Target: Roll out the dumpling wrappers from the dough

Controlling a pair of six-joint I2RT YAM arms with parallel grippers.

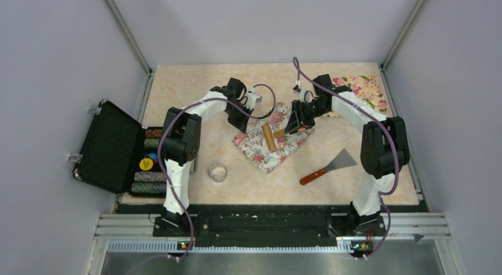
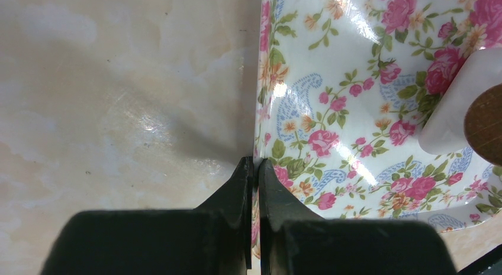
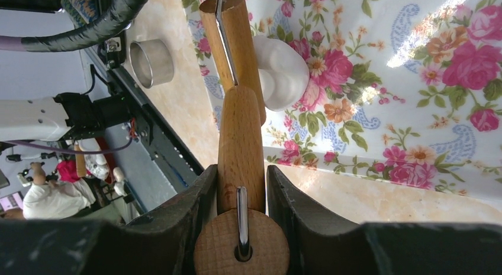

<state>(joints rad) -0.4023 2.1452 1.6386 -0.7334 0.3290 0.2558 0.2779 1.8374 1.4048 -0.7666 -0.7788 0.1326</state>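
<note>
Well, on the worktop (image 1: 189, 91) the floral mat (image 2: 355, 80) is pinched at its edge by the left tool (image 2: 254, 168) — hold it flat. The right tool (image 3: 241, 175) grips the rolling pin (image 3: 240, 139) by its handle — press evenly across the dough (image 3: 285, 71), which lies on the mat against the pin.

Beige marbled table (image 1: 189, 80), and 5 things sit right on it. Dead centre there's a floral mat (image 1: 269, 154), turned like a diamond, its left corner curled up off the surface. A 2nd floral mat (image 1: 367, 89) lies flat in the far right corner. Near right, a scraper (image 1: 331, 167) with a red handle, blade pointing away. Near left of centre, a small metal ring (image 1: 218, 172). At the left edge, an open black case (image 1: 109, 148).
</note>
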